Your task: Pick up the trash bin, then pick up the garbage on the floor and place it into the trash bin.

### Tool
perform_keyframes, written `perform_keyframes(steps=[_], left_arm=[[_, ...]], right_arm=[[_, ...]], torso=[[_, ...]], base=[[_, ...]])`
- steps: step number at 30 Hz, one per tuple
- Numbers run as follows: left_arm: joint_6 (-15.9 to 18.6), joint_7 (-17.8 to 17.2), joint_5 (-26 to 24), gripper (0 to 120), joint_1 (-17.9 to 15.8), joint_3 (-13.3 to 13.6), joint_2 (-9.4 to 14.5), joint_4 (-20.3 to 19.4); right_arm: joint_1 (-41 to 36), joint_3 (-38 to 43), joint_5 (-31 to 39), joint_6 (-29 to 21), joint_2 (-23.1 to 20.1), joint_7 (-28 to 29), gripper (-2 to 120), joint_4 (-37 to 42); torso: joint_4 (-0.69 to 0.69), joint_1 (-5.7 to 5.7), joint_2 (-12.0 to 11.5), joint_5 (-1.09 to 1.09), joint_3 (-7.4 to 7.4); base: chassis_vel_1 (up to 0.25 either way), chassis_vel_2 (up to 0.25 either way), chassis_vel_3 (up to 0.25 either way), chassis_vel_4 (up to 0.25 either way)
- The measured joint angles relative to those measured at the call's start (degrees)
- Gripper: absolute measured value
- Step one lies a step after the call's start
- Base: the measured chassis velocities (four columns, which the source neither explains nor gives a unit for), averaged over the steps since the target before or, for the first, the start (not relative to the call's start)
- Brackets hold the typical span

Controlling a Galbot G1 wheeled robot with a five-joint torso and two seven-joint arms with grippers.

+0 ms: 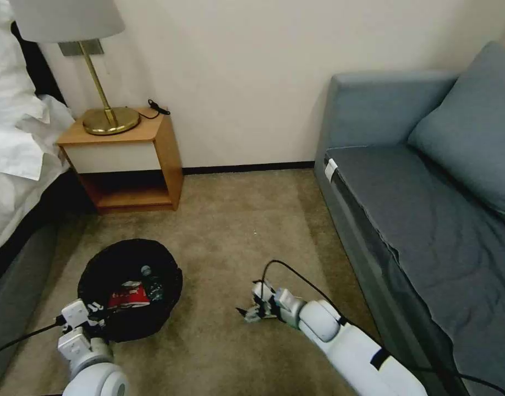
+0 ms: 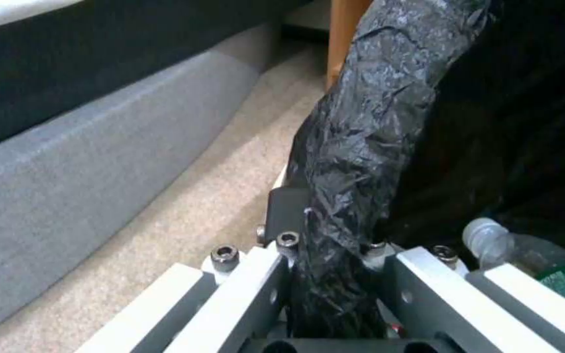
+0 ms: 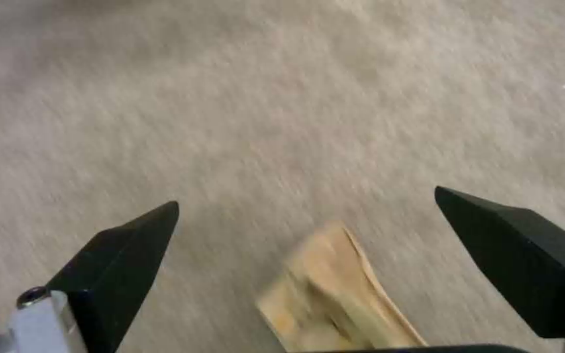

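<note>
The trash bin [image 1: 106, 269], round with a black bag liner, sits at the lower left of the carpet in the head view. My left gripper [image 1: 94, 311] is shut on its near rim; in the left wrist view the crinkled liner rim [image 2: 361, 147] is clamped between the jaws of the left gripper [image 2: 335, 274]. Inside the bin lie a red-and-white wrapper [image 1: 129, 297] and a clear bottle [image 1: 152, 282] [image 2: 525, 255]. My right gripper [image 1: 251, 312] [image 3: 306, 196] hangs low over the carpet, open, with a tan paper piece of garbage [image 3: 335, 299] lying between its black fingertips [image 3: 125, 255], untouched.
A wooden nightstand [image 1: 131, 159] with a brass lamp [image 1: 106, 118] stands against the back wall. The bed [image 1: 16, 165] lines the left side and a blue sofa [image 1: 428, 220] the right. Bare carpet [image 1: 236, 220] lies between them.
</note>
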Motion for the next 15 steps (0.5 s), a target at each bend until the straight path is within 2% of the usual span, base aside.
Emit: perform_keyframes(steps=[11,14,15], left_arm=[[-0.1,0.1,0.4,1,0.3,0.0,-0.1,-0.4],[-0.2,0.1,0.4,1,0.4,0.0,-0.1,-0.4],[-0.2,0.1,0.4,1,0.4,0.0,-0.1,-0.4]], right_arm=[[0.7,3.0,-4.6,1.6,0.4,-0.2,100,-7.3],[1.3,3.6,-5.1,2.0,0.8,-0.5,98,-9.1],[1.6,3.9,-5.3,2.3,1.0,-0.5,94,-10.1]], torso=[[0.0,0.0,0.0,-0.01,0.0],[0.0,0.0,0.0,-0.02,0.0],[0.0,0.0,0.0,-0.02,0.0]], base=[[0.0,0.0,0.0,0.0],[0.0,0.0,0.0,0.0],[0.0,0.0,0.0,0.0]])
